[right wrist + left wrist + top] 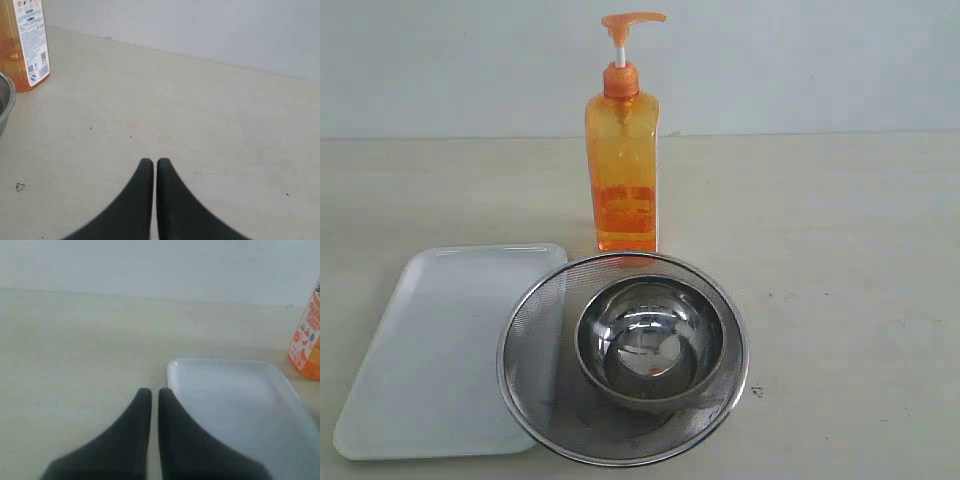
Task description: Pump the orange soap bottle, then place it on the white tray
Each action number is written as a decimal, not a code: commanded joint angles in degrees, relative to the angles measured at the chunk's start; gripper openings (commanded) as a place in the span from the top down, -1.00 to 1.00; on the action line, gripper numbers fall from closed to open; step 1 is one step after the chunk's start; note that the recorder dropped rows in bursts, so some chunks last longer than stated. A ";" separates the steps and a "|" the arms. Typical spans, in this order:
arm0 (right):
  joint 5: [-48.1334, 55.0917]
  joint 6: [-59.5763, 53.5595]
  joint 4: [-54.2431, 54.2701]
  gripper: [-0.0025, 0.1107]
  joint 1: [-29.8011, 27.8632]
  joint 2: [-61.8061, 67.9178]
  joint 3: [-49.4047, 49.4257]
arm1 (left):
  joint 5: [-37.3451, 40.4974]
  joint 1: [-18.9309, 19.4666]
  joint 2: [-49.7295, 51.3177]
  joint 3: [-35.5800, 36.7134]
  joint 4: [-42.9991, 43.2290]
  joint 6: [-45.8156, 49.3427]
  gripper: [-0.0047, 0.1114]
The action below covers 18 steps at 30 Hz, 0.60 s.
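Upright, pump raised ready for pressing: orange soap bottle (622,180); white tray (430,350) just beside it, handy for transfer. Off it, fingers together, empty: left hand (150,392), right hand (150,162).

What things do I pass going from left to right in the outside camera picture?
The white tray → mesh strainer holding the steel bowl. The orange soap bottle stands behind the strainer, so I skip it.

A tall translucent orange soap bottle (622,170), partly filled, is seen standing upright, its pump head raised on a white stem. A flat white tray (440,350) is laid near it, front-left, apart.
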 commanded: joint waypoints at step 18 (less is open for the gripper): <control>-0.44 -0.16 -0.22 0.96 -0.15 -0.25 -0.06 | 5.24 -0.05 -0.15 -7.80 -1.81 1.49 0.84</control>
